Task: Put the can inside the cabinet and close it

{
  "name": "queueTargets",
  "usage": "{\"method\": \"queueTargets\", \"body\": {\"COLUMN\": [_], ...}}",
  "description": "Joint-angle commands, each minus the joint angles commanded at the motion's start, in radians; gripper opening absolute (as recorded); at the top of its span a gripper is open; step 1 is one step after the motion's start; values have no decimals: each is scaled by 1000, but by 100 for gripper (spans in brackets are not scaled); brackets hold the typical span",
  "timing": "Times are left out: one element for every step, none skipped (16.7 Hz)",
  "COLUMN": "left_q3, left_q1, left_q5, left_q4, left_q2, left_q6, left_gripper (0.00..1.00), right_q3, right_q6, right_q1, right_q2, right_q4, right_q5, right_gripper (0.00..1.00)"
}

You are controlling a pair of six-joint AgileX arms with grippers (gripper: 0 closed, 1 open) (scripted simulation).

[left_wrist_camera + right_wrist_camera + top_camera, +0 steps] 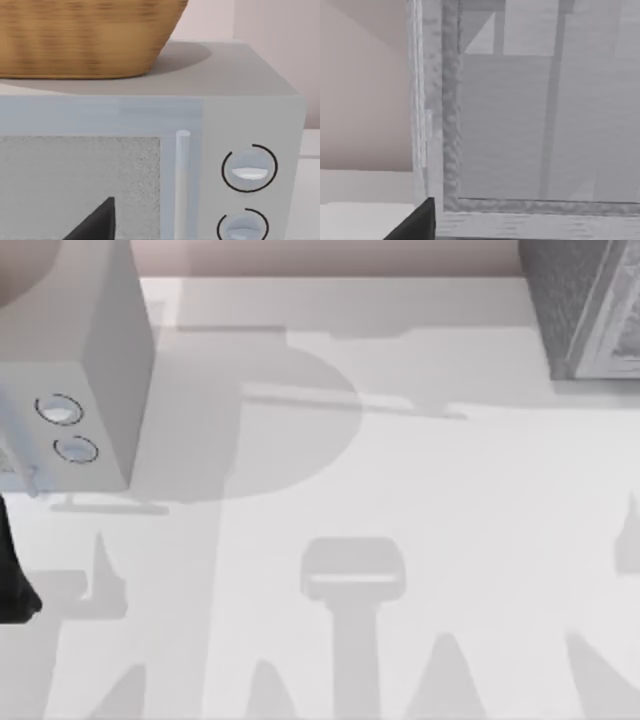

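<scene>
Up close, the right gripper (420, 220) faces the cabinet (530, 130) door frame; finger state cannot be told.

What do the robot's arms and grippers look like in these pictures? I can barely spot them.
Little of them shows. The left arm is a plain black, matte shape at the table's left edge. Each wrist view shows a black wedge-shaped finger, the left gripper's and the right gripper's, smooth, with no markings or cables visible.
</scene>
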Motion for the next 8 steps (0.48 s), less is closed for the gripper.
{"method": "queueTargets", "body": {"left_q3": [0,0,0,0,0,0,0,0], "left_q1": [0,0,0,0,0,0,0,0], "left_q5": [0,0,0,0,0,0,0,0], "left_q4": [0,0,0,0,0,0,0,0], "left_q2": [0,0,0,0,0,0,0,0], "left_q6": [0,0,0,0,0,0,0,0], "left_gripper": [100,100,100,100,100,100,100,100], "right_q3": [21,43,64,86,106,126,145,162], "right_q6": [1,2,3,4,6,7,9,11], "right_q1": [-61,-122,-184,-245,-304,-361,-415,-466], "right_q2": [96,194,293,392,488,582,671,754], "right_q4": [71,144,216,288,357,423,487,546], "right_q5": [-59,-118,-178,-238,-296,-352,-406,-456], "right_gripper": [100,100,100,100,100,100,100,100]}}
